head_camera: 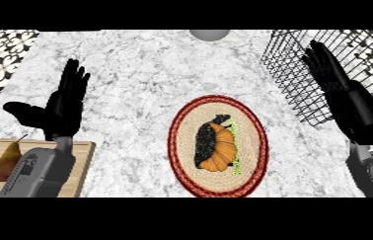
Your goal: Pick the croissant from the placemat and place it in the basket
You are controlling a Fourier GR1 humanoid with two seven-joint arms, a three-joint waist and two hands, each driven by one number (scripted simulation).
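Note:
An orange croissant [221, 152] beside a dark printed patch lies near the middle of an oval woven placemat [251, 135] with a red rim. A black wire basket [291, 76] stands at the counter's upper right. My right hand [331, 78] is open, fingers straight, in front of the basket, up and to the right of the croissant and apart from it. My left hand [62, 103] is open at the left, fingers up, resting well away from the placemat.
A wooden cutting board [82, 167] sits at the lower left with a pear [9, 160] on it. A grey round object [209, 34] shows at the counter's far edge. Patterned tiles [15, 49] border the upper left.

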